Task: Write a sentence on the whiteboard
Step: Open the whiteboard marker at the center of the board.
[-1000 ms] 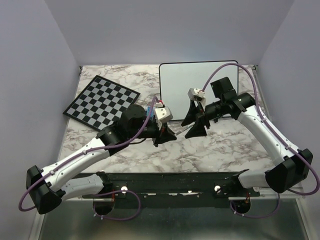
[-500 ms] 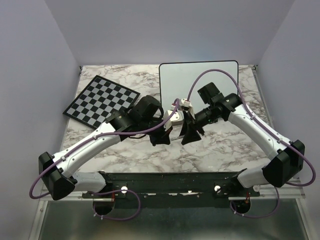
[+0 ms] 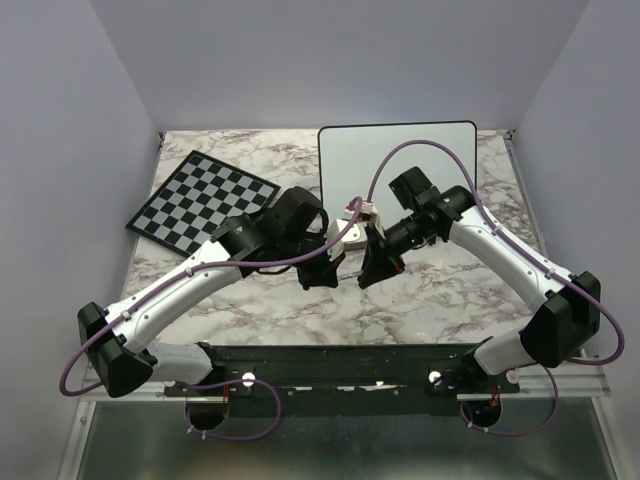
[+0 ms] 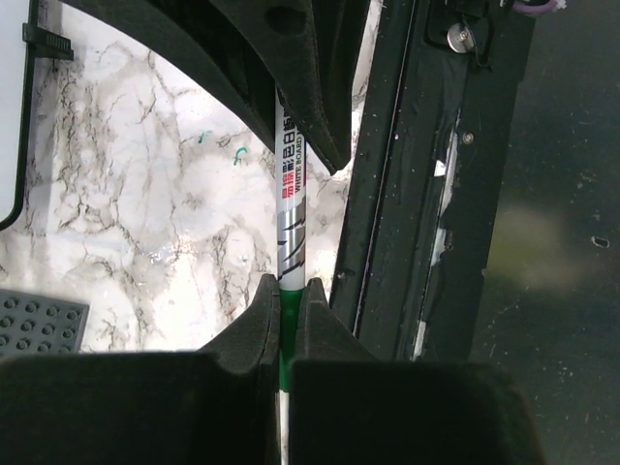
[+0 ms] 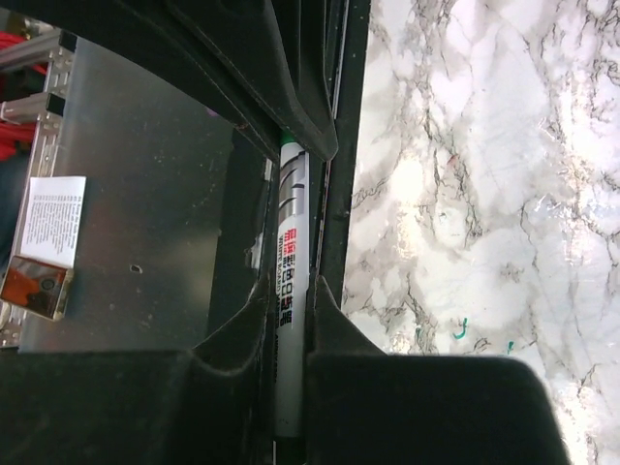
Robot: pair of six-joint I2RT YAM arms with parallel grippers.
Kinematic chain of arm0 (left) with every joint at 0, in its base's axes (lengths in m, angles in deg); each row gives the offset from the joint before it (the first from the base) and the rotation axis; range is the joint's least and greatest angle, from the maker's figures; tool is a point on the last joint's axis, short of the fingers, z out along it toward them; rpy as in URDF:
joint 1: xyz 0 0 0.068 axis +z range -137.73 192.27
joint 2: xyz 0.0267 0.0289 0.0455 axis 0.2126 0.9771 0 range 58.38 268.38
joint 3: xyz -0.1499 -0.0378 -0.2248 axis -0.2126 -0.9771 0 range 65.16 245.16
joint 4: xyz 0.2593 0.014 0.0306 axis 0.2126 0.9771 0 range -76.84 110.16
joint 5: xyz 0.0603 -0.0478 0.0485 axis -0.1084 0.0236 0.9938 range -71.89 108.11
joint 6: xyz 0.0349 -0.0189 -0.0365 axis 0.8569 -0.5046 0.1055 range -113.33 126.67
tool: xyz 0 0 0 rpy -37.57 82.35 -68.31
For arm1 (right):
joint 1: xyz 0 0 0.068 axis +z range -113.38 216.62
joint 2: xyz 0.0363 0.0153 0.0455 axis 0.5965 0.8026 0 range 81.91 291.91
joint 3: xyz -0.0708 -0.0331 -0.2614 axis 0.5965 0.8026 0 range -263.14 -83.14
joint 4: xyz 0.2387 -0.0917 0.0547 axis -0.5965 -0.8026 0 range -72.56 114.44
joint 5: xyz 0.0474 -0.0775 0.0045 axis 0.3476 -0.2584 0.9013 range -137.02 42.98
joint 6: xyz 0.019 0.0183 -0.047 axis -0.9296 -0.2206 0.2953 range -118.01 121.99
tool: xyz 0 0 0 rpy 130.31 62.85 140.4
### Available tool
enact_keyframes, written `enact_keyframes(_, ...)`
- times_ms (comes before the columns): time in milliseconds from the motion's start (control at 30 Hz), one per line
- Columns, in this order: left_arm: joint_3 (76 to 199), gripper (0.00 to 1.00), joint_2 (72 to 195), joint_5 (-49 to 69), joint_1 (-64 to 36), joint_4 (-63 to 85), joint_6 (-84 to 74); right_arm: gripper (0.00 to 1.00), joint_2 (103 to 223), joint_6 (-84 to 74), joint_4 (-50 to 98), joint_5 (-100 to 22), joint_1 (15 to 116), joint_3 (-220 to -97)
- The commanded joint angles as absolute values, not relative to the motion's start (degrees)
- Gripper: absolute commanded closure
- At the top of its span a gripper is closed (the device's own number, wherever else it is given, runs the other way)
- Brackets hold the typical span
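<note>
A white marker (image 4: 291,184) with a green cap hangs above the marble table between both grippers. My left gripper (image 4: 288,291) is shut on its green cap end. My right gripper (image 5: 289,291) is shut on its white printed barrel (image 5: 291,242). In the top view the two grippers meet tip to tip, left (image 3: 325,270) and right (image 3: 371,267), in front of the whiteboard (image 3: 400,165). The whiteboard lies flat at the back and its visible face looks blank; the sentence is out of view.
A black-and-white chessboard (image 3: 203,203) lies at the back left. Small teal marker marks (image 5: 462,329) dot the marble table (image 3: 440,300). The black base rail (image 3: 350,360) runs along the near edge. The whiteboard's lower corner (image 4: 10,126) shows in the left wrist view.
The right arm swung left to the left gripper and its open jaws shut on the marker's barrel. The left arm turned its gripper, keeping hold of the cap end.
</note>
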State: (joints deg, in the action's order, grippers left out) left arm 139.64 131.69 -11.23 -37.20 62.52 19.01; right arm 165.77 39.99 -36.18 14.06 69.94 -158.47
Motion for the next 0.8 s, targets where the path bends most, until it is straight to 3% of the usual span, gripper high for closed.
enact_keyframes(0, 139.9, 0.86, 130.0, -8.8, -37.1, 59.8, 17.7, 0.99, 164.8, 41.2, -37.1, 16.9, 70.4, -157.2)
enact_keyframes(67, 138.0, 0.68, 127.4, -8.1, -36.5, 57.6, 16.4, 0.99, 163.4, 41.1, -36.3, 16.4, 70.3, -156.4)
enact_keyframes(100, 137.2, 0.44, 126.3, -7.6, -36.2, 54.9, 14.7, 0.99, 162.8, 40.7, -35.8, 15.7, 70.4, -155.3)
enact_keyframes(200, 132.4, 0.17, 119.7, -6.4, -34.3, 47.6, 11.8, 0.99, 159.6, 38.6, -32.9, 13.4, 70.3, -153.5)
enact_keyframes(300, 125.6, 0.01, 111.4, -5.3, -30.8, 39.0, 6.9, 1.00, 156.5, 36.6, -29.8, 11.2, 70.2, -151.6)
enact_keyframes(533, 105.8, 0.02, 97.1, -7.4, -26.2, 16.0, -11.4, 0.99, 151.4, 28.7, -19.3, 11.3, 67.5, -148.4)
enact_keyframes(667, 97.3, 0.02, 96.6, -8.3, -26.1, 2.8, -18.3, 0.99, 150.2, 24.4, -14.9, 12.0, 66.5, -146.5)
enact_keyframes(767, 98.0, 0.06, 99.7, -9.8, -26.1, -1.7, -20.1, 1.00, 150.5, 22.7, -13.4, 13.2, 66.5, -145.4)
